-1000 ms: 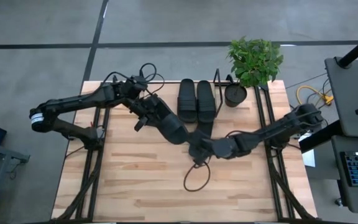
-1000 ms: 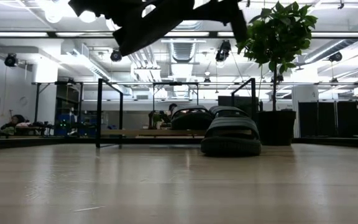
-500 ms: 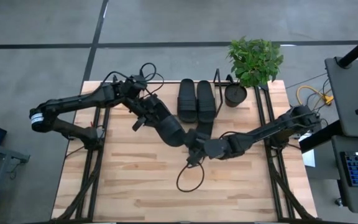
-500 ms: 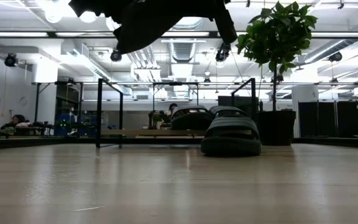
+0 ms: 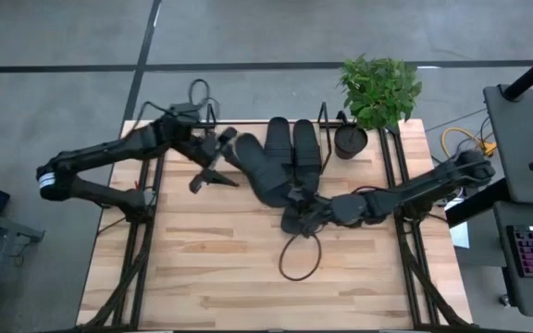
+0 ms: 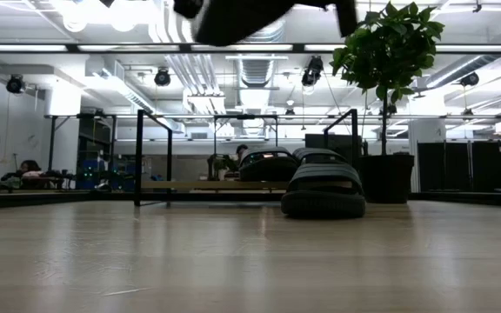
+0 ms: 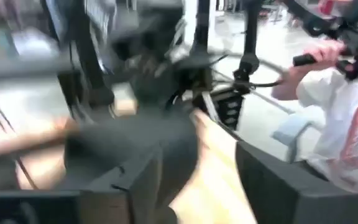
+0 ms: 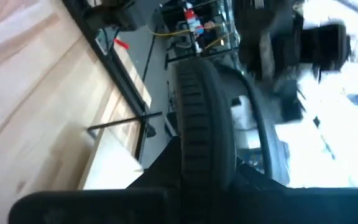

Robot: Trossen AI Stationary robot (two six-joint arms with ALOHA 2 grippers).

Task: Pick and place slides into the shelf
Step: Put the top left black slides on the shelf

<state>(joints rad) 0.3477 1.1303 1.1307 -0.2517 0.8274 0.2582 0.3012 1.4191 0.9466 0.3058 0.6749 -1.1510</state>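
Two black slides (image 5: 291, 148) lie side by side at the shelf (image 6: 190, 185), between its black wire uprights (image 5: 325, 116). A third slide (image 5: 265, 172) hangs slanted over the table's middle, and shows at the top of the low view as the slide (image 6: 242, 13). My right gripper (image 5: 302, 211) is shut on its near end. My left gripper (image 5: 211, 176) stands open just left of the slide's far end. In the blurred left wrist view the slide (image 7: 135, 143) lies ahead between the wide-apart fingers. My right gripper pinches the slide's near end (image 8: 197, 155) between its two fingers, coming roughly level from the table's right. The ribbed slide runs away from the fingers toward the shelf. It is lifted clear of the table.
A black plant pot (image 5: 350, 141) with a leafy plant (image 5: 378, 88) stands just right of the shelf. A cable loop (image 5: 296, 259) hangs under my right arm over the near middle of the table. A person in white (image 7: 334, 118) shows beyond the table.
My right gripper has shut on the slide's near end and gone a little toward the far edge. My left gripper has opened, let go of the slide and drawn back toward the table's left. The slide's far end has swung toward the shelf.
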